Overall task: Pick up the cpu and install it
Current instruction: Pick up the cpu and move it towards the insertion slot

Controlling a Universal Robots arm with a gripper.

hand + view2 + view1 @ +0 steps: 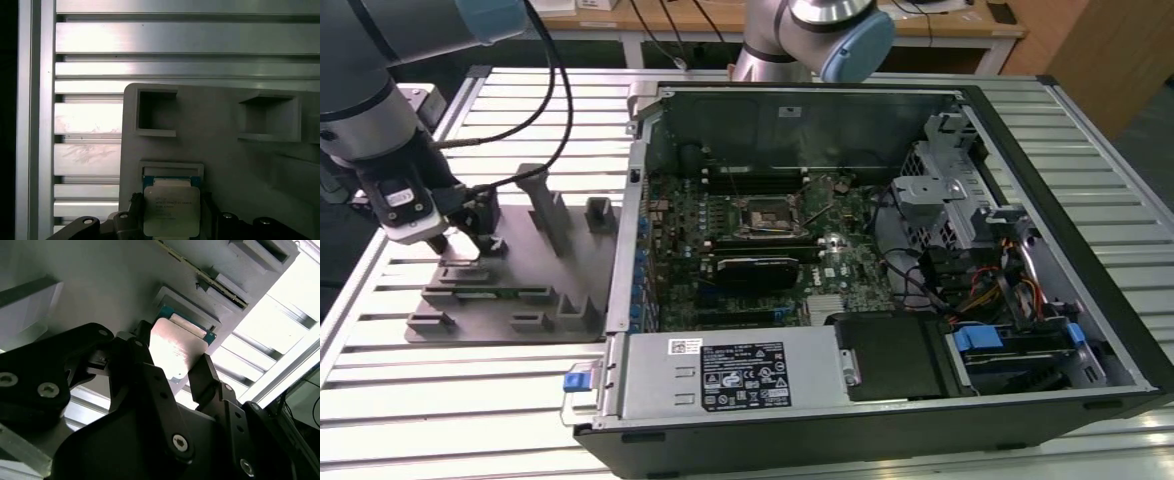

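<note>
In both wrist views the cpu [171, 216] [176, 347], a small square chip with a silver-grey metal top, sits between my black fingers [206, 371]. My gripper [174, 359] [171, 204] is shut on it. The chip hangs slightly above its square pocket [171, 169] in the grey tray [220, 150]. In the exterior view my gripper [447, 245] hovers over the tray [507, 320] at the exterior view's left. The black socket with its metal frame [762, 215] lies on the motherboard inside the open computer case [1067, 300].
Upright posts [540, 205] rise from the tray beside my gripper, and a green memory stick [491, 295] lies in a slot near its front. The tray and case rest on a slatted aluminium table [467, 420]. A second robot arm [821, 30] stands behind the case.
</note>
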